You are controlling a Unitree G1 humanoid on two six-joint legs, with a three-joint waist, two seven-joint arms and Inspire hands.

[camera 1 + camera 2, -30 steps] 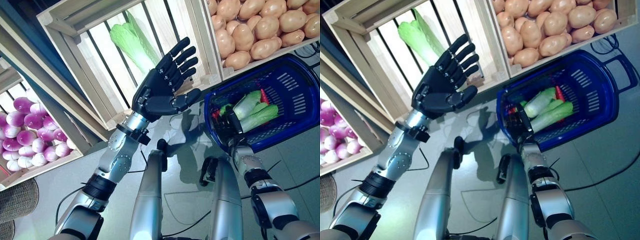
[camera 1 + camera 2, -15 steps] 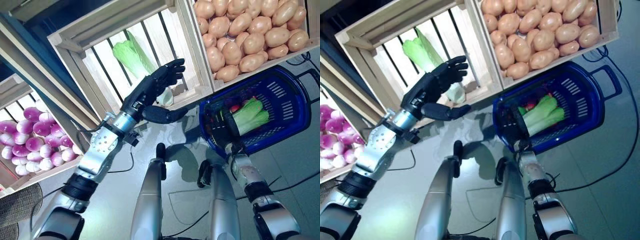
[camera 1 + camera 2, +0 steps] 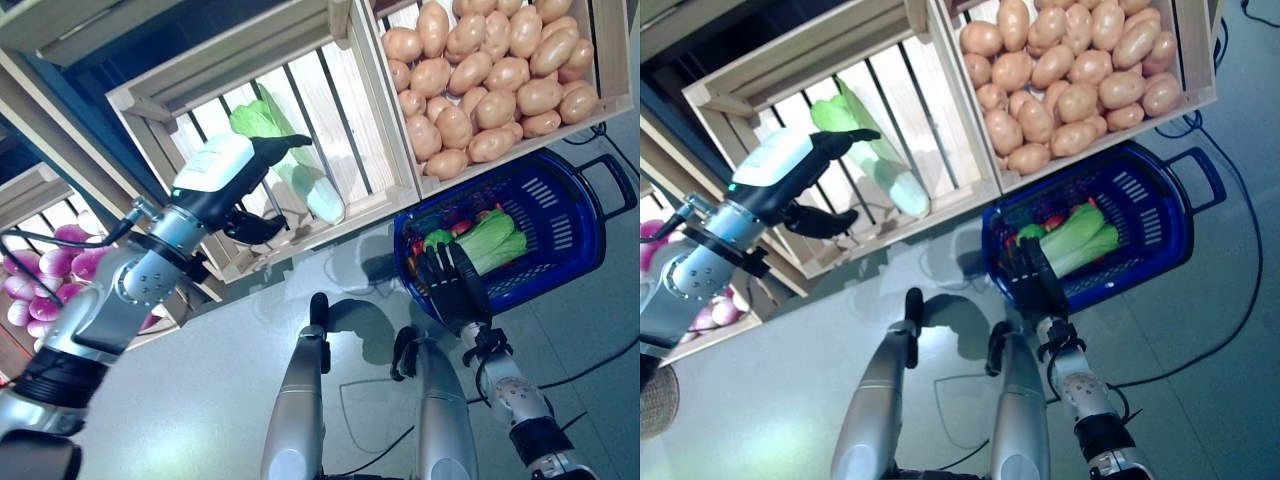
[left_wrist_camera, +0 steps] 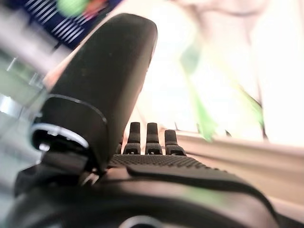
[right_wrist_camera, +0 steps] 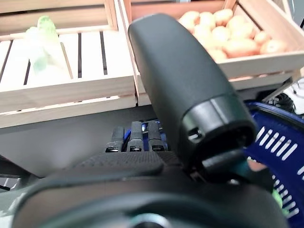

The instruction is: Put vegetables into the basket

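One Chinese cabbage (image 3: 318,195), green-leaved with a pale stem, lies on the slats of the middle wooden crate (image 3: 340,100). My left hand (image 3: 225,175), its back white-covered, reaches into that crate with straight fingers over the cabbage's leafy end and its thumb below; it is open and grips nothing. The left wrist view shows its fingers (image 4: 148,137) stretched toward the blurred green leaves. The blue basket (image 3: 560,215) stands on the floor at the right and holds green cabbages (image 3: 495,238) and something red. My right hand (image 3: 452,290) is open at the basket's near rim.
A crate of potatoes (image 3: 490,70) stands behind the basket at the upper right. A crate of purple and white bulbs (image 3: 75,250) is at the far left. The crates' wooden front rails (image 3: 300,235) run along their near edges.
The camera has shifted. My left hand has turned palm down and gone deeper into the crate, over the cabbage. My right hand has risen at the basket's near rim.
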